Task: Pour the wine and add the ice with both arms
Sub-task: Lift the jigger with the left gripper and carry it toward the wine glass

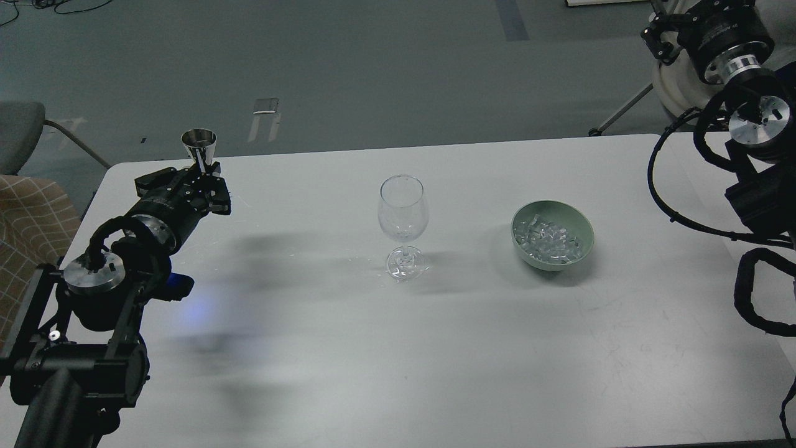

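Note:
My left gripper [198, 176] is shut on a small steel measuring cup [199, 145] and holds it upright above the table's far left part. The wine inside the cup does not show. A clear stemmed glass [403, 224] stands upright at the table's middle, well to the right of the cup. A pale green bowl [581, 227] to the right of the glass holds a heap of ice [550, 239]. My right arm [746, 112] rises at the far right edge; its gripper is partly out of view above the top edge.
The white table [398, 348] has rounded far corners. A chair with a checked cushion [25, 224] stands off the left edge. A white stand [668, 87] is on the floor behind the right corner.

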